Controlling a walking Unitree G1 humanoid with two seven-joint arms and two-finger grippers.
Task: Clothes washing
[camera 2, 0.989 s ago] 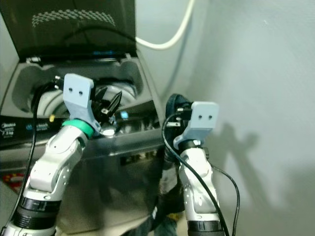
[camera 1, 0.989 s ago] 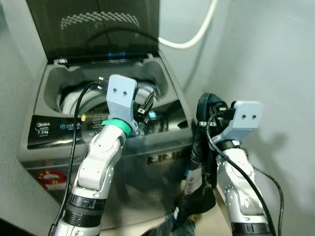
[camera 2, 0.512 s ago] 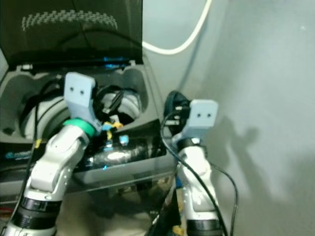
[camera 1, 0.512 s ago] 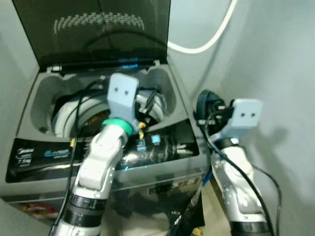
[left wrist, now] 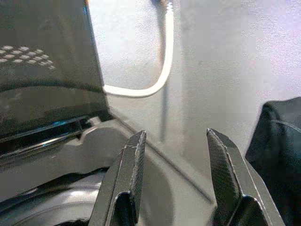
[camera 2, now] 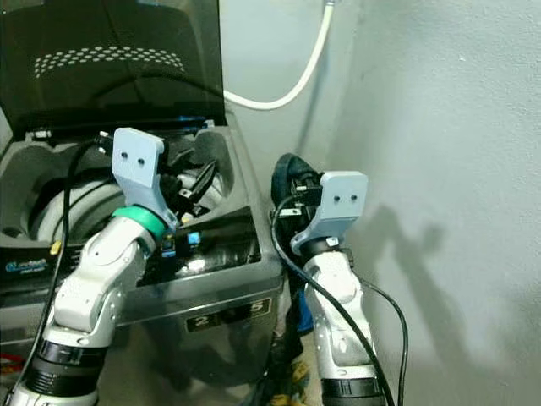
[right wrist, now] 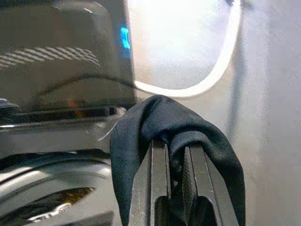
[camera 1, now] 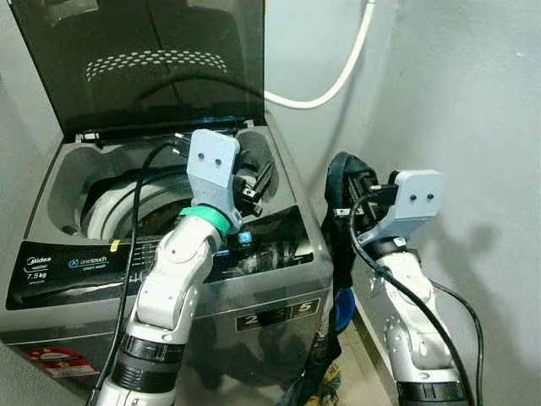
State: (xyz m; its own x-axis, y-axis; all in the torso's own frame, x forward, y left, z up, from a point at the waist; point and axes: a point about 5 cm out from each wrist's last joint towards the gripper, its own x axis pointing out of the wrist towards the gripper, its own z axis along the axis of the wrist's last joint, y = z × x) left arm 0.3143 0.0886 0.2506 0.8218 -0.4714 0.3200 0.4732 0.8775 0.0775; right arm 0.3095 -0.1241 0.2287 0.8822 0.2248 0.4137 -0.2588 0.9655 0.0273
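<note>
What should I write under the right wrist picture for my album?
Right gripper shut on dark cloth, held up beside the open washer.

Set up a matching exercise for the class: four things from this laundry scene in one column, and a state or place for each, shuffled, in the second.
Column one:
1. washing machine lid
2. left tool
3. right tool
4. white hose

Column two:
A. shut on the dark garment
B. running along the wall
C. raised upright
D. open above the tub, holding nothing

Pairs: 1-C, 2-D, 3-A, 4-B
</note>
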